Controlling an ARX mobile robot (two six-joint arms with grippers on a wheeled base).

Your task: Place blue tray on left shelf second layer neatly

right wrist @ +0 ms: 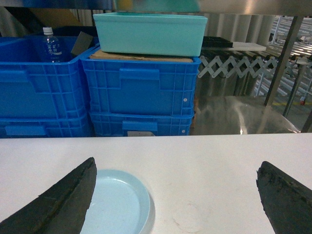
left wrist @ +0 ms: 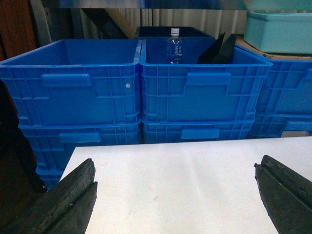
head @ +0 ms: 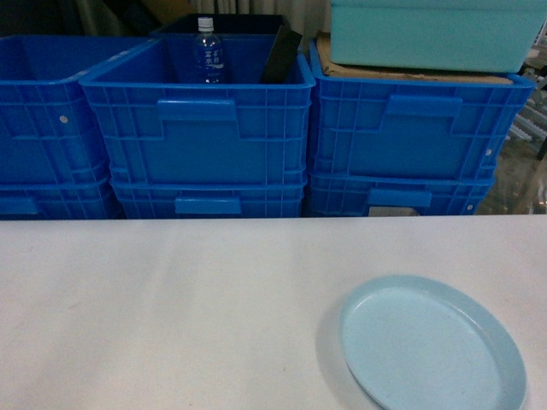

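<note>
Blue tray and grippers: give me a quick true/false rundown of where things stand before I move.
1. The blue tray lies flat on the white table. True.
2. The right gripper is shut on the tray. False: its jaws are wide open, holding nothing.
3. A water bottle stands in the middle blue crate. True.
4. The turquoise box sits on the table. False: it rests atop a crate stack.
5. The left gripper is open. True.
</note>
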